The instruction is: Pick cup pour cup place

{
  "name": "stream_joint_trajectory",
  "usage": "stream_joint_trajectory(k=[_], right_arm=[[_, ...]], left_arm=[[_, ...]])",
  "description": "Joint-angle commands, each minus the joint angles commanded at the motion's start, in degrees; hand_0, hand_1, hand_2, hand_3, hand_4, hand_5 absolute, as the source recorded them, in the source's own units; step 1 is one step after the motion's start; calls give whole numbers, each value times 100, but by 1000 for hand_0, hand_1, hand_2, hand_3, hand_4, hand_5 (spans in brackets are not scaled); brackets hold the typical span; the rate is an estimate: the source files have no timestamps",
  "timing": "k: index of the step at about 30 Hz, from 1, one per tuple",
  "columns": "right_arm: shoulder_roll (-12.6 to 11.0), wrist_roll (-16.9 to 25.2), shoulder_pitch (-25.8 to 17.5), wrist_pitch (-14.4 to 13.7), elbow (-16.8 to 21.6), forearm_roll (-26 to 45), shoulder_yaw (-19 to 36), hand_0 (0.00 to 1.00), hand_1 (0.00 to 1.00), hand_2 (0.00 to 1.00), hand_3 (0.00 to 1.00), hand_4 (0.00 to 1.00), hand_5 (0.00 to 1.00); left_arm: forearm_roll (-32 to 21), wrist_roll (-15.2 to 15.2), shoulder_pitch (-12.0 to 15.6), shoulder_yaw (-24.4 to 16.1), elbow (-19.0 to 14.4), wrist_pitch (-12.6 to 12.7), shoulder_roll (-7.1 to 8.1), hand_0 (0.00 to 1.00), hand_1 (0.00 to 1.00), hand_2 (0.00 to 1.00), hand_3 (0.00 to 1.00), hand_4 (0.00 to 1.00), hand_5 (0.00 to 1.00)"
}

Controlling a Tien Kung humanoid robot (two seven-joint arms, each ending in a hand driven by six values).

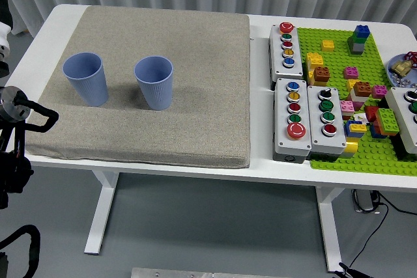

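Two blue ribbed cups stand upright on a grey mat (195, 96) on the white table. The left cup (86, 79) is near the mat's left side and the right cup (155, 82) stands a short way to its right, apart from it. I can see partly inside each cup. My left arm comes in at the picture's left edge, and its black end (36, 115) sits over the mat's left border, below and left of the left cup, touching neither cup.
Right of the mat stand grey button boxes (288, 47) (294, 119) (327, 120). A green baseplate (339, 69) with several coloured bricks lies beyond them. A small dish (402, 69) sits at the right edge. The table's near edge (195, 175) runs below the mat.
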Motion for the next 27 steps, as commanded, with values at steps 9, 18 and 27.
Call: stream_joint_trajectory(k=[9, 18, 27], right_arm=[[-11, 9, 0, 12, 0, 22, -3, 761, 696, 733, 616, 223, 195], [-19, -3, 6, 32, 0, -4, 23, 761, 696, 733, 616, 223, 195], [-27, -1, -8, 57, 0, -7, 36, 761, 695, 734, 616, 222, 195]], left_arm=[[1476, 184, 51, -73, -165, -570, 60, 813, 831, 998, 998, 913, 220], [2030, 388, 152, -121, -215, -538, 160, 828, 851, 998, 998, 912, 196], [2208, 523, 417, -179, -107, -510, 365, 868, 890, 998, 998, 916, 222]])
